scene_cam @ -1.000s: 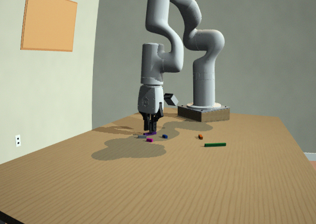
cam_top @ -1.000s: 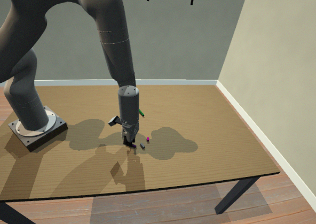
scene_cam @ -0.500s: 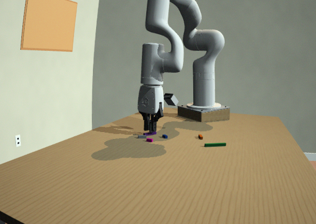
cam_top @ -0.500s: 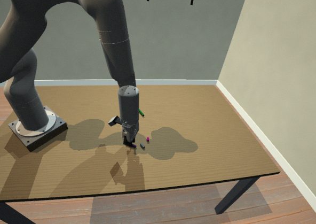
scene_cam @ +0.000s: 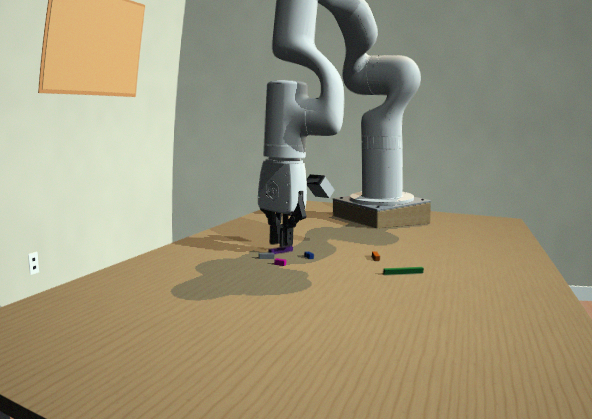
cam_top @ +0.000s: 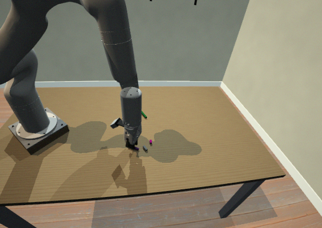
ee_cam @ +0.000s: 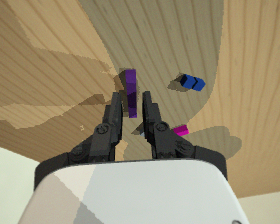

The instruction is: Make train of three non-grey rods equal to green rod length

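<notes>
My gripper (cam_top: 131,146) (scene_cam: 280,244) (ee_cam: 132,102) is partly open, low over the purple rod (cam_top: 136,148) (scene_cam: 281,250) (ee_cam: 131,77), its fingers on either side with space beside it. The purple rod lies flat. Two short blue rods, one (ee_cam: 187,81) close against the other (ee_cam: 198,84), lie apart from it to the right in the wrist view; they show as one blue spot (scene_cam: 309,255) in the exterior view. A magenta rod (cam_top: 150,141) (scene_cam: 280,262) (ee_cam: 181,131) lies nearby. The green rod (cam_top: 144,115) (scene_cam: 403,271) and orange rod (scene_cam: 376,256) lie farther off.
A grey rod (cam_top: 145,148) (scene_cam: 266,256) lies near the purple rod, close to the magenta one; the fingers mostly hide it in the wrist view. The robot's base (cam_top: 31,142) (scene_cam: 400,217) stands on the table (cam_top: 217,155) (scene_cam: 350,355).
</notes>
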